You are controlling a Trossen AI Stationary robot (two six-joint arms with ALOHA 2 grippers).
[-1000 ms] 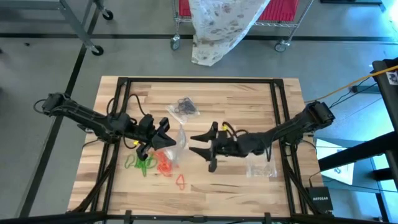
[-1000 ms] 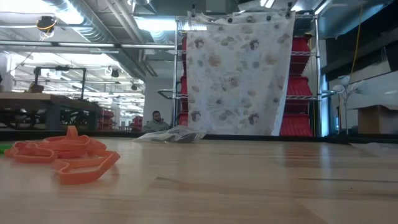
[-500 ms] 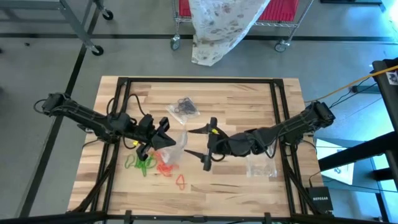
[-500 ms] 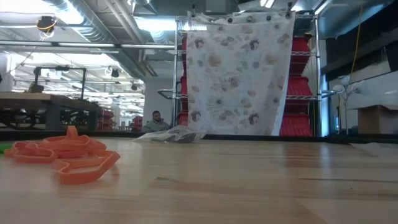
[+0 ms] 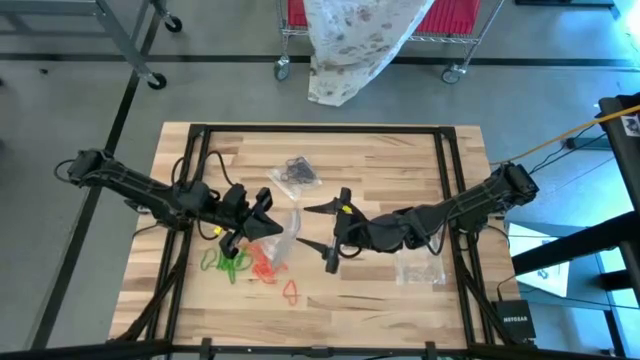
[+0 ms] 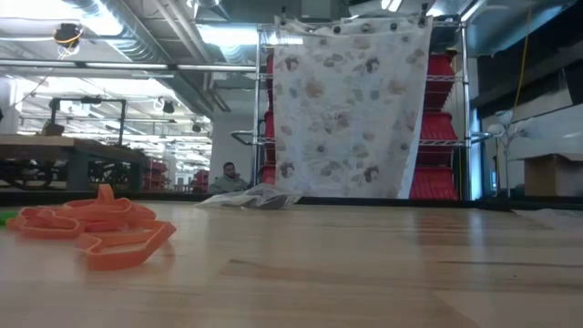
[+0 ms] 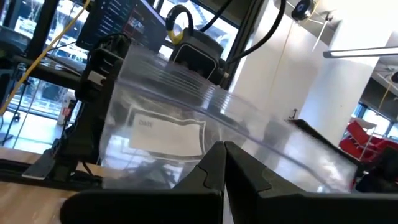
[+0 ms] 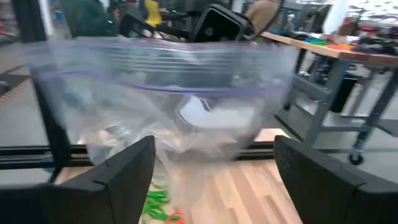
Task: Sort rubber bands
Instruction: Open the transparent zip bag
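Observation:
My left gripper (image 5: 264, 216) is shut on a clear zip bag (image 5: 287, 224) with a white label (image 7: 166, 134), held up over the table's middle. My right gripper (image 5: 316, 228) stands open and level just right of the bag, facing it (image 8: 168, 93). I see no touch. Green rubber bands (image 5: 226, 264) and orange ones (image 5: 266, 266) lie on the wood below the bag. One more orange band (image 5: 291, 291) lies nearer the front. The orange ones show close up in the low view (image 6: 100, 228). Black bands lie in a second clear bag (image 5: 296, 171) farther back. My left gripper pinches the bag's clear wall (image 7: 214, 138) between its two shut fingers, a little way from the zip strip (image 7: 186, 78). The fingers come from the table's left, about level. The bag stands up off the fingers and hangs down toward the bands.
A third clear bag (image 5: 418, 268) lies on the wood under my right arm. A black frame (image 5: 320, 131) runs round the table top. Beyond the far edge stands a wire cart with a flowered cloth (image 6: 351, 109), and a person (image 6: 228, 178) sits far off.
My right gripper has opened wider, risen a little and rolled at the wrist, staying just right of the bag. My left gripper and the bag have kept still.

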